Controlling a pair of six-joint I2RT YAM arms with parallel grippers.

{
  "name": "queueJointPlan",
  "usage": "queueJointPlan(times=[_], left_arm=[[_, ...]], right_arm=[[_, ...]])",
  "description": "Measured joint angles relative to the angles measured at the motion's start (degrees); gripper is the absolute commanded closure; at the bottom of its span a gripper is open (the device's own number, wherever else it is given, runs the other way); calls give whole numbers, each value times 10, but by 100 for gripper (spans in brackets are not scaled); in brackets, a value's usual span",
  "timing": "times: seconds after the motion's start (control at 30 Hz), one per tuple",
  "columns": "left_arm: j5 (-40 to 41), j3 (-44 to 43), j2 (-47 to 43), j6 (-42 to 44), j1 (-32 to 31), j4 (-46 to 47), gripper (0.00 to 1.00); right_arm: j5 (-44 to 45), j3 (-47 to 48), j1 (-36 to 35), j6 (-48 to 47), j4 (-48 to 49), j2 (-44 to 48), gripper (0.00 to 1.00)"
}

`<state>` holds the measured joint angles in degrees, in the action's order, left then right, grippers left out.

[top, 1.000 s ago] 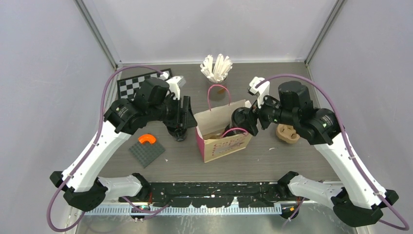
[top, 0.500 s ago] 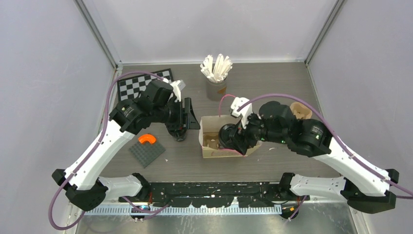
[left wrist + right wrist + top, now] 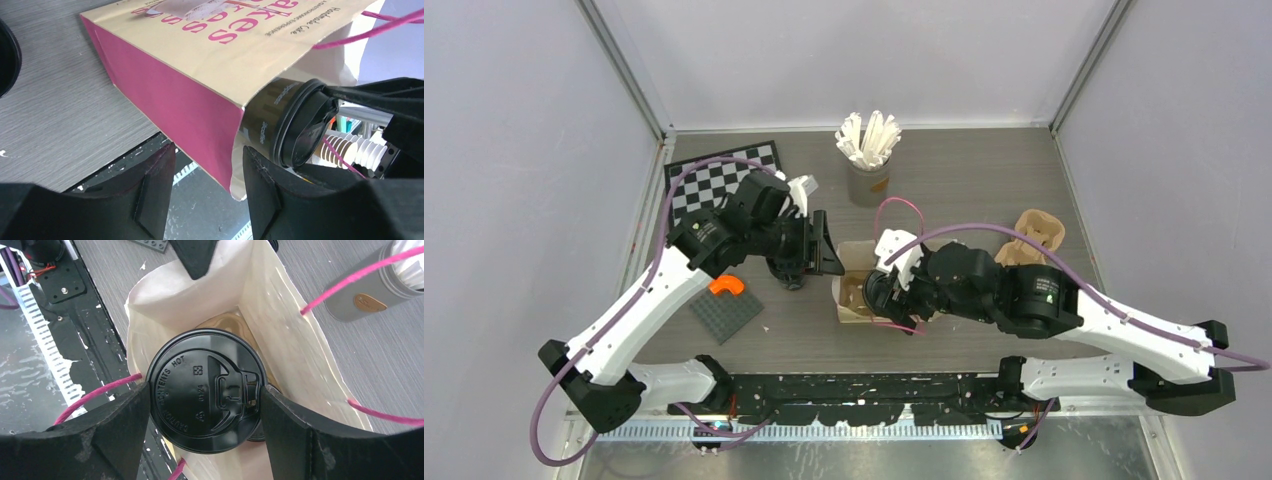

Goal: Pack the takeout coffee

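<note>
Top view: just below the middle of the frame, the right gripper (image 3: pixel 885 298) pinches the coffee cup (image 3: pixel 874 292) by its sides. It holds the cup in the open mouth of the pink paper bag (image 3: pixel 852 258), with the lid facing up. The left gripper (image 3: pixel 829 255) sits at the bag's left edge, its jaws spread. A second black cup (image 3: pixel 791 277) stands on the table beneath the left arm.

Left wrist view: the cup (image 3: pixel 287 125) shows at right of centre, poking out past the bag's rim. Its wall is dark brown and its lid is black and ridged; the small print down its side is too small to read. The bag's (image 3: pixel 190 105) corner lies between the parted fingers (image 3: pixel 155 197), and I cannot tell whether they touch it. Large pink letters on the bag end in "akes", and a smaller line seems to read "Handmade Cake".

Right wrist view: the round black lid fills the centre, and the fingers (image 3: pixel 107 435) press the cup (image 3: pixel 200 385) from both sides. The embossed lettering reads "CAUTION CONTENTS HOT". The bag's pale lining (image 3: pixel 280 325) surrounds it.
</note>
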<state>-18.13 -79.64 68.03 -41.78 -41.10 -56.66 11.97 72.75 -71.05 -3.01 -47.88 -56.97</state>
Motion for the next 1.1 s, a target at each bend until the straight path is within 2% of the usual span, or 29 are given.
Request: queueJointPlan(times=[0.03, 0.23, 0.3, 0.57, 0.8, 0.93, 1.1], left_arm=[[-4, 4, 0, 1, 0, 4, 53], [-15, 31, 0, 17, 0, 43, 93], [-16, 35, 0, 33, 0, 55, 100], [-19, 40, -7, 147, 0, 112, 100], [-46, 103, -45, 214, 0, 206, 99], [-51, 123, -56, 240, 0, 221, 68], [-38, 123, -62, 238, 0, 195, 54]], right_arm=[[7, -4, -9, 0, 4, 0, 31], [49, -8, -53, -12, 22, -5, 30], [61, -8, -56, -20, 31, -10, 30], [126, -8, -57, -98, 63, -16, 27], [138, -3, -57, -145, 65, -49, 27], [131, -20, -57, -149, 71, -42, 28], [114, -54, -57, -148, 74, -36, 30]])
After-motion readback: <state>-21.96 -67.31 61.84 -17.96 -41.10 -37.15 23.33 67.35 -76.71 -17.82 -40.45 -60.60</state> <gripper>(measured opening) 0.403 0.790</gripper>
